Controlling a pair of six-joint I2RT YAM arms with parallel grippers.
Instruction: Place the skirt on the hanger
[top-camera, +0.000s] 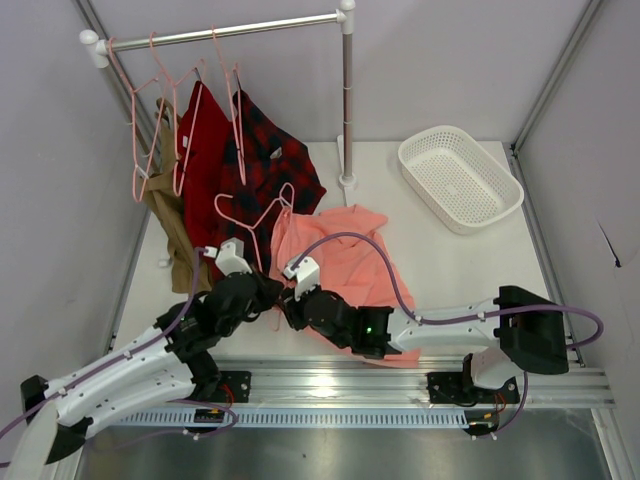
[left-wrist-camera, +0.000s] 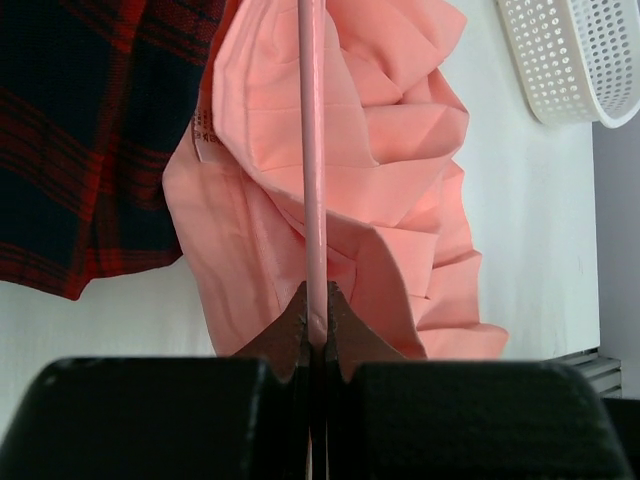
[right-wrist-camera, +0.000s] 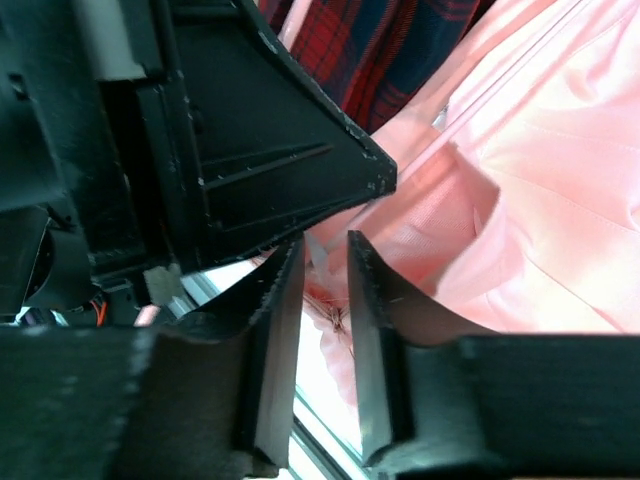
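Observation:
The salmon-pink skirt (top-camera: 350, 255) lies crumpled on the table in front of both arms. It fills the left wrist view (left-wrist-camera: 400, 150), with its white label (left-wrist-camera: 203, 135) at the waist. A pale-pink wire hanger (top-camera: 247, 222) lies over its left edge. My left gripper (top-camera: 262, 292) is shut on the hanger's straight wire (left-wrist-camera: 312, 150), pinched at the fingertips (left-wrist-camera: 316, 300). My right gripper (top-camera: 288, 310) is close beside it. In the right wrist view (right-wrist-camera: 325, 240) its jaws stand narrowly apart over the skirt's frayed edge (right-wrist-camera: 540, 180), without pinching it.
A white rail (top-camera: 230, 32) on a pole (top-camera: 347, 100) stands at the back. It carries spare pink hangers (top-camera: 150, 130), a plain red garment (top-camera: 205, 130), a plaid shirt (top-camera: 265, 160) and a tan garment (top-camera: 175, 225). A white basket (top-camera: 460, 178) sits back right.

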